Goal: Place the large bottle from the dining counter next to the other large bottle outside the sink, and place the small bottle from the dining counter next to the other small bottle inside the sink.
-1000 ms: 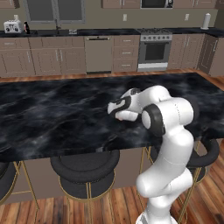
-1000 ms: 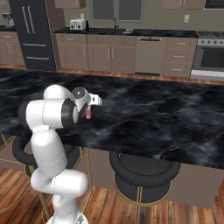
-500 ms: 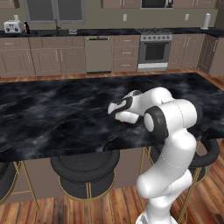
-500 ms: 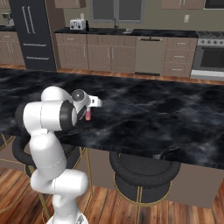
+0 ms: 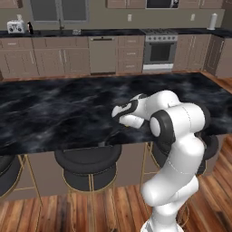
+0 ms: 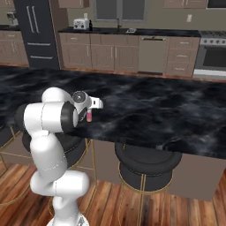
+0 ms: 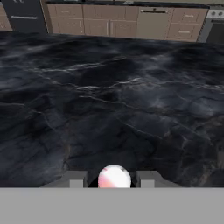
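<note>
While clamped in the end effector (image 7: 113,181), small pink bottle (image 6: 89,116) above dining counter (image 7: 113,100).

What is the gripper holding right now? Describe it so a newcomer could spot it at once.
Start at the dining counter, the long black marble island with white veining, and find the white arm leaning over its near edge. Below the gripper hangs a small pink bottle, clamped between the fingers; in the hand view its rounded pink-white end shows. It is the one bright thing against the dark stone.

We see the tabletop (image 7: 131,87) stretching bare ahead of the gripper (image 7: 113,178), open to passage on every side; stools (image 6: 148,165) crowd beneath its near edge, cabinets (image 5: 63,61) stand well beyond.
</note>
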Available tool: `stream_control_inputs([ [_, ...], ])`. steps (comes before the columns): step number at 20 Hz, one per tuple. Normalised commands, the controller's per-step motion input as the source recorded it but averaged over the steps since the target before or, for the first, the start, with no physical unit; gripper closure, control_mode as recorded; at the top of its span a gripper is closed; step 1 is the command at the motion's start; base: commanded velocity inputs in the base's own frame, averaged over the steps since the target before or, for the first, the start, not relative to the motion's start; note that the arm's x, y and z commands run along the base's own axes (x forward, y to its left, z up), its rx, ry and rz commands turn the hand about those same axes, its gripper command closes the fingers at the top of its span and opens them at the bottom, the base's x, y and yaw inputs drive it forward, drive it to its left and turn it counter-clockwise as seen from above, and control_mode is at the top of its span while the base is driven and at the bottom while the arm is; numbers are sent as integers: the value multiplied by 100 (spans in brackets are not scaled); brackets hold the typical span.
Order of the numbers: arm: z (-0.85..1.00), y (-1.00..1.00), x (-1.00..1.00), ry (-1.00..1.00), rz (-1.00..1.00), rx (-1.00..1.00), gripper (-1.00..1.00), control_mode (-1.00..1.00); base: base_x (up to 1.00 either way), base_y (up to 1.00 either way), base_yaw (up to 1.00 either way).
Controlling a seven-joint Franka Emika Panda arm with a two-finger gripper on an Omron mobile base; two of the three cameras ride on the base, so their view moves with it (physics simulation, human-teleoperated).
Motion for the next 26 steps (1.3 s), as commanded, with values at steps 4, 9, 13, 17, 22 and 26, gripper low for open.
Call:
stream_control_inputs([
  [4,0,0,0,0,0,0,100,100,-39,0,3],
  [9,0,0,0,0,0,0,100,100,-14,-7,3],
  [13,0,0,0,0,0,0,100,100,0,19,0],
  [17,0,0,0,0,0,0,100,100,0,72,0],
  [22,0,0,0,0,0,0,100,100,-3,91,0],
  [26,0,0,0,0,0,0,100,100,-10,99,0],
])
